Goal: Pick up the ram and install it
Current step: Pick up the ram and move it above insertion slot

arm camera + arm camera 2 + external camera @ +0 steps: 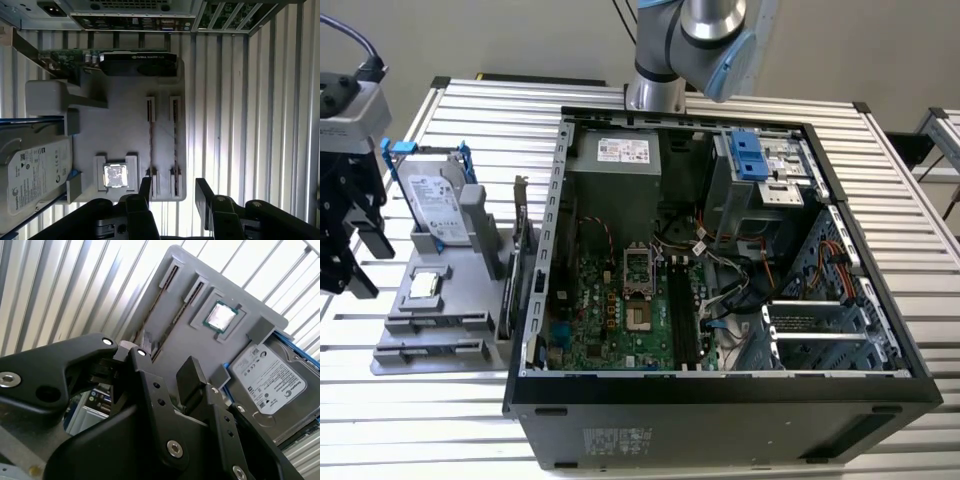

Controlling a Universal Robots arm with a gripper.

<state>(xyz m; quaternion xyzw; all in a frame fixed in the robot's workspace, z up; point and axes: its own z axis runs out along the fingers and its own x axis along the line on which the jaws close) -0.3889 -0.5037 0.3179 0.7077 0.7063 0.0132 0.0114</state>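
Two ram sticks stand edge-on in slots of the grey holder (125,125): one ram (175,140) and a second ram (151,140) beside it. The same sticks appear as narrow strips (167,281) in the second wrist view and lie at the holder's front (430,322) in the exterior view. My gripper (174,192) hovers open above the holder's end, with one finger (145,187) and the other finger (202,190) in line with the sticks and touching neither. In the exterior view the gripper (368,265) hangs at the far left, beside the holder.
The holder also carries a hard drive (430,200) in a blue frame, a processor chip (116,176) and an expansion card (137,62). The open computer case (720,385) stands to the exterior view's right, its motherboard (620,310) exposed. Everything rests on a slatted metal table (920,240).
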